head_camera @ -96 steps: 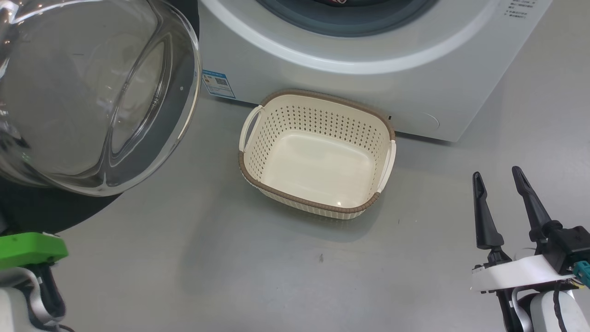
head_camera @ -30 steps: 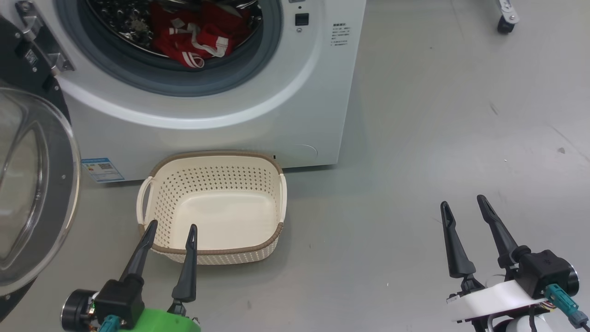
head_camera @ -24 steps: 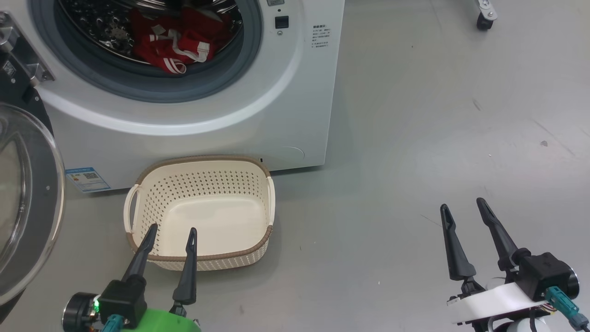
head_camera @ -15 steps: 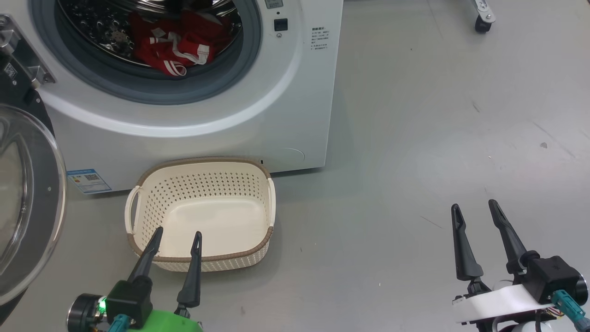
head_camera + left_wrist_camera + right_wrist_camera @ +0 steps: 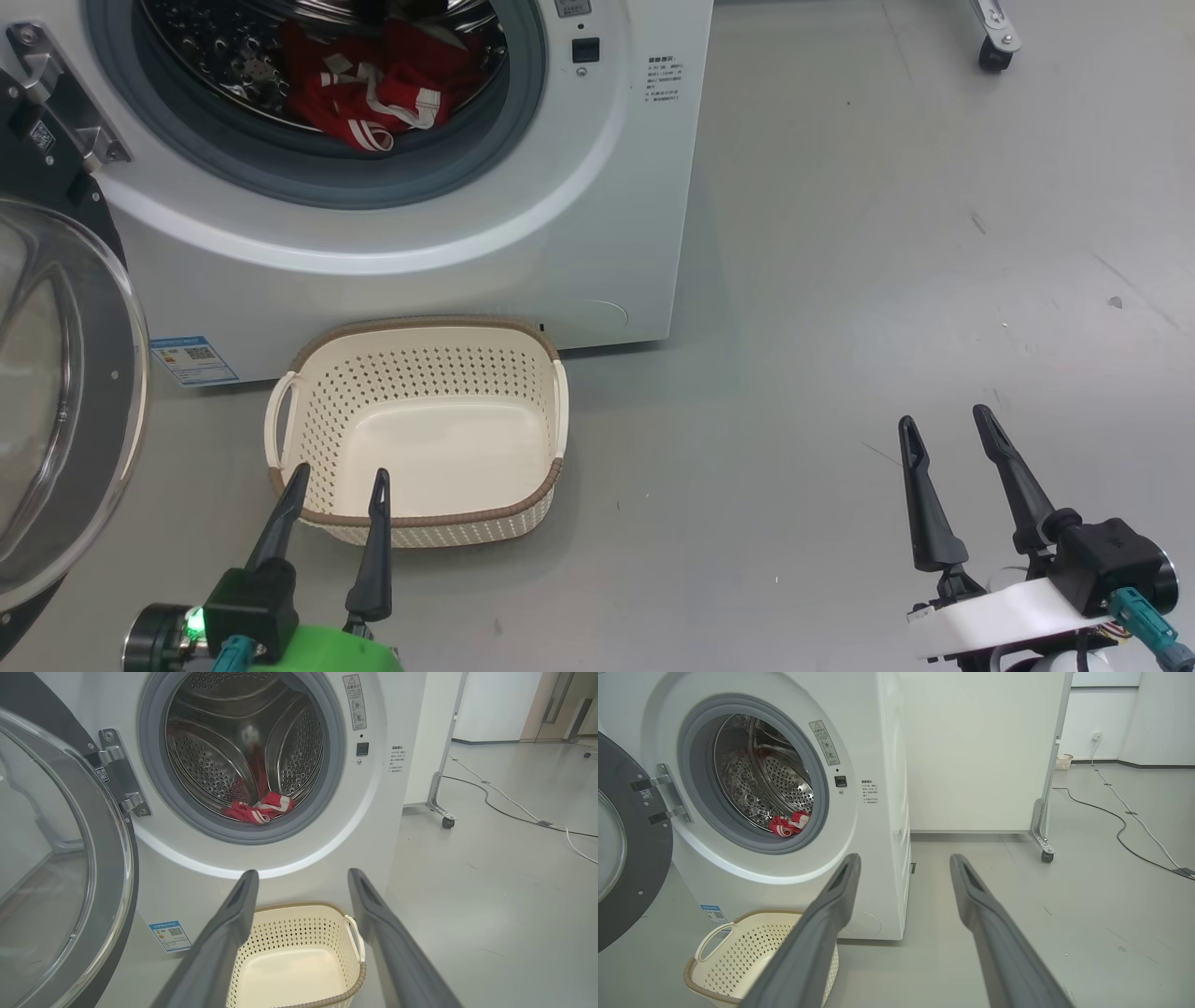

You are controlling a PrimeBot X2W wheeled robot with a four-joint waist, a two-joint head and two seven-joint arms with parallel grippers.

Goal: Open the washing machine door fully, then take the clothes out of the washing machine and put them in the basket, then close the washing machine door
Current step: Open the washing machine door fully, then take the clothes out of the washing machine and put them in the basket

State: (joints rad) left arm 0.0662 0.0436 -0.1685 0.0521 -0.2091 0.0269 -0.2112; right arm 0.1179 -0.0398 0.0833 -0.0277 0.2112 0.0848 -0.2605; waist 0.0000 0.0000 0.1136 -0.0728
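Counting first: one white front-loading washing machine (image 5: 523,233), one washing machine door (image 5: 65,401), one cream perforated basket (image 5: 439,369), one heap of red clothes (image 5: 373,84) with white stripes (number of garments in the heap cannot be told), two grippers with two dark fingers each. Door stands swung open on the machine's left side, hanging from one metal hinge (image 5: 65,103), glass bowl bulging outward, port uncovered. Clothes lie at the bottom front of the perforated steel drum, just behind the grey gasket. Basket sits on the grey floor close against the foot of the machine, below the port, with nothing in it; whether it touches the front panel cannot be told. One small blue label (image 5: 194,360) is on the panel to the basket's left. Left gripper (image 5: 341,471): jaws apart, holding nothing, with the fingertips showing over the basket's near brown rim in the head view. In the left wrist view the basket lies low between the two fingers and the clothes show higher up, above the gap, well apart from the tips. Right gripper (image 5: 942,416): jaws apart, holding nothing, over bare floor well to the right of the basket. In the right wrist view the clothes lie left of its left finger and the basket runs behind that finger. One caster (image 5: 991,58) of a stand sits on the floor beyond the machine, and two cables trail past it.
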